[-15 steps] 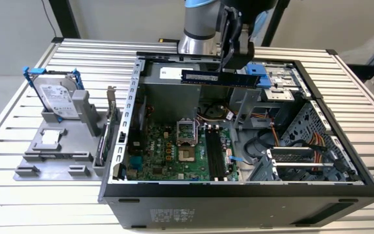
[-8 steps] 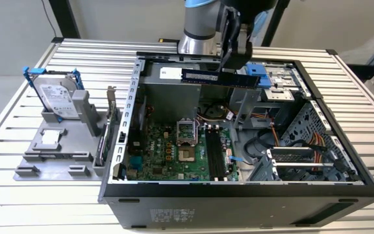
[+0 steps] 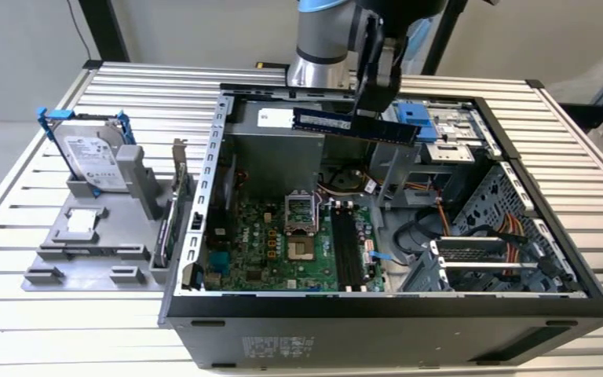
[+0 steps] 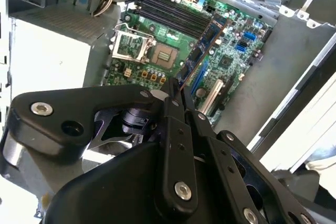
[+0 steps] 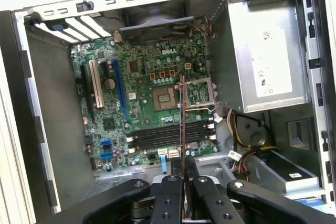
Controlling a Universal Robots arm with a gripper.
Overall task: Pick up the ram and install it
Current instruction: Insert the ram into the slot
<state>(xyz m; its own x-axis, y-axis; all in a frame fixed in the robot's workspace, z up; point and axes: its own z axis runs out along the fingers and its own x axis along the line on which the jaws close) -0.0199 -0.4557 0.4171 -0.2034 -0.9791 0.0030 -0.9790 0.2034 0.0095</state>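
Above computer case (image 3: 385, 330), ram (image 3: 328, 122) clamped in claw (image 3: 367, 112).

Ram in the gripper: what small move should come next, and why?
Probably turn the wrist until the ram runs along the memory slots. The gripper holds it in the air above the open case, and in both wrist views its long edge lies crosswise to those dark slots, so lowering it now would likely not seat it.

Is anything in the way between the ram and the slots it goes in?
Nothing visible is. The fingers hold the ram above the open computer case, and the black memory slots below lie bare.
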